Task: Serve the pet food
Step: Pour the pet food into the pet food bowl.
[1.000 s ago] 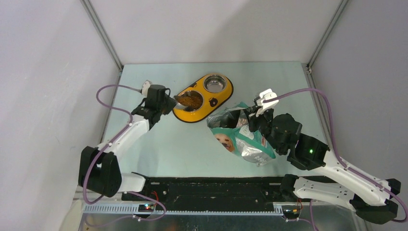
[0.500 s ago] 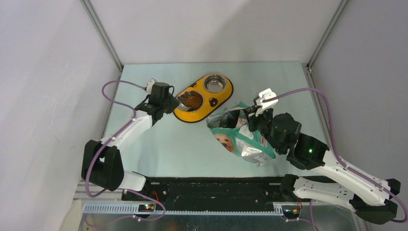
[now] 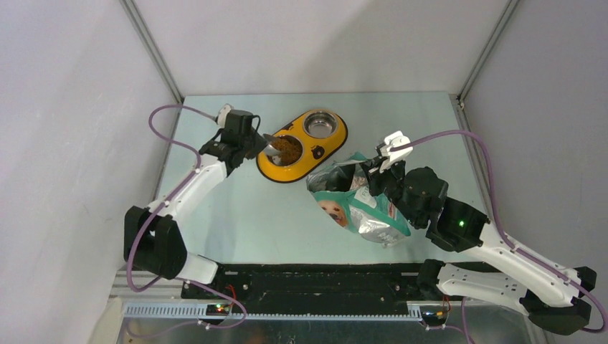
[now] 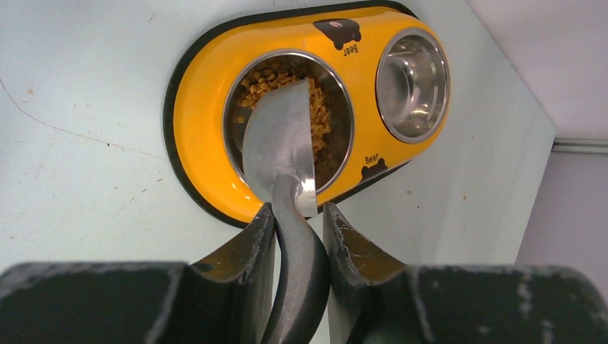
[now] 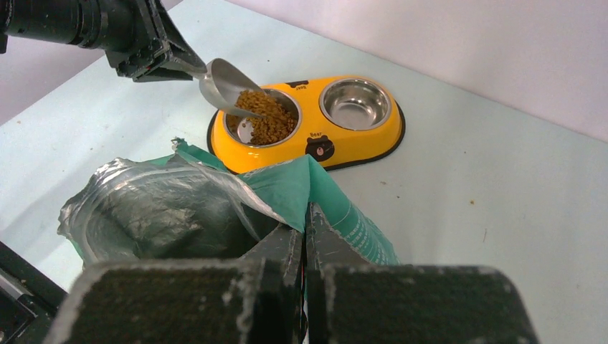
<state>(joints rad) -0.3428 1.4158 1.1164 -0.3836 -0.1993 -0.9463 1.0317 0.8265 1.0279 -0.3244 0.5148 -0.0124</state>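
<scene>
**Two claws, one scoop tipping over a yellow feeder**

My right claw (image 5: 305,223) is pinching shut on the teal top edge of the dog-food bag (image 5: 179,208). The bag is being held upright over the pale green table (image 3: 244,215), with its silver-lined mouth gaping toward the feeder. My left claw (image 4: 297,215) is closing narrowly around the dark handle of the metal scoop (image 4: 279,140). The scoop's long axis is running straight away from my left fingers, and its mouth is tilting down over the nearer steel bowl (image 4: 228,129). The pet food (image 5: 267,118), a loose brown heap with no long axis of its own, is lying in that bowl and touching the scoop's lip. The bowl is sitting in the yellow double feeder (image 4: 204,107), whose length is running on toward the second steel bowl (image 4: 412,82) beyond.
</scene>
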